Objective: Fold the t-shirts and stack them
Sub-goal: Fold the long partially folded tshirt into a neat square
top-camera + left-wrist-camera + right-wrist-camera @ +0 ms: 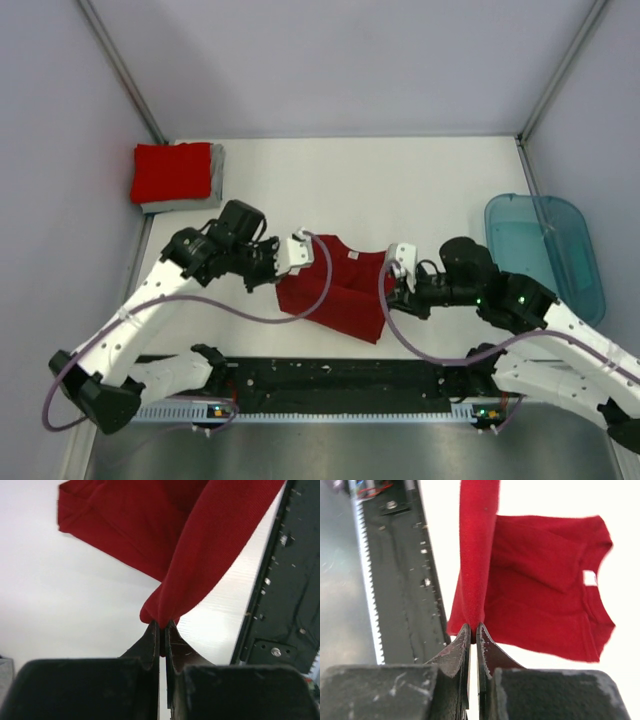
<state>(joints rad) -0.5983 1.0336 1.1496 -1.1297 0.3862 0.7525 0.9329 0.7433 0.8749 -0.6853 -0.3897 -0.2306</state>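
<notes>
Our left hand point(161, 627) is clamped tight on a pinched-up fold of the dark red shirt point(340, 295). Its two fingers are pressed together with only the cloth between them. Our right hand point(473, 630) does the same on the opposite side, its fingers closed on another narrow ridge of the same shirt. The two hands face each other across the garment, the left arm reaching inward from its base with the elbow bent, the right arm mirroring it. Both wrists are held above the worktop point(400, 175).

From each set of fingertips the cloth runs away as a taut band. The rest of the shirt lies spread between our hands, partly folded in on itself. Seen from the right wrist, its collar end lies away from that hand. Just on the near side of both hands runs the black rail point(330, 380).

Well beyond the left hand, off to its outer side, the brighter red shirt point(172, 172) sits folded on top of the grey shirt point(216, 178). Out past the right arm stands the teal tub point(545, 250).
</notes>
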